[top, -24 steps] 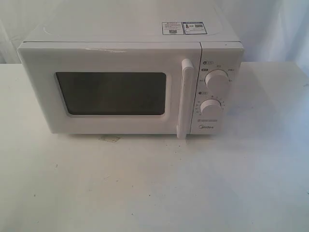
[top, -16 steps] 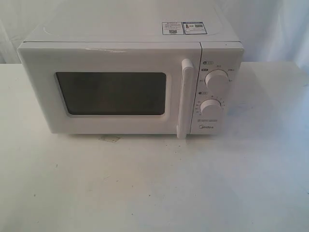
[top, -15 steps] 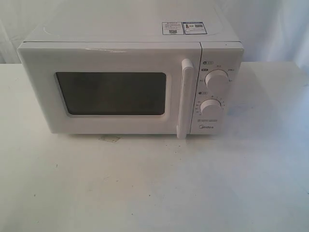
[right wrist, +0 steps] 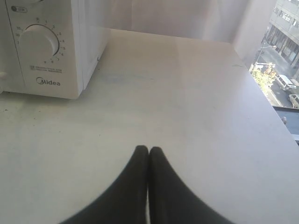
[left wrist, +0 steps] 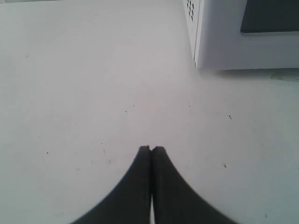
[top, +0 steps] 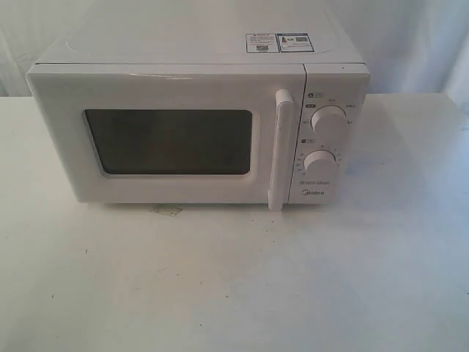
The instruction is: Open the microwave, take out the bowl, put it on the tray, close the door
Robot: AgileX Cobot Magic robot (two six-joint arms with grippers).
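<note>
While door (top: 167, 136) shut, microwave (top: 198, 121) contents unseen.

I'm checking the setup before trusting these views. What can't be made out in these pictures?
- the bowl: exterior view, the shut door's dark window shows nothing inside the microwave.
- the tray: in no view, perhaps beyond the frame edges.
- the arms: outside the exterior view; wrist views show only the shut left gripper and right gripper.
- the stickers: exterior view, print too small.
</note>
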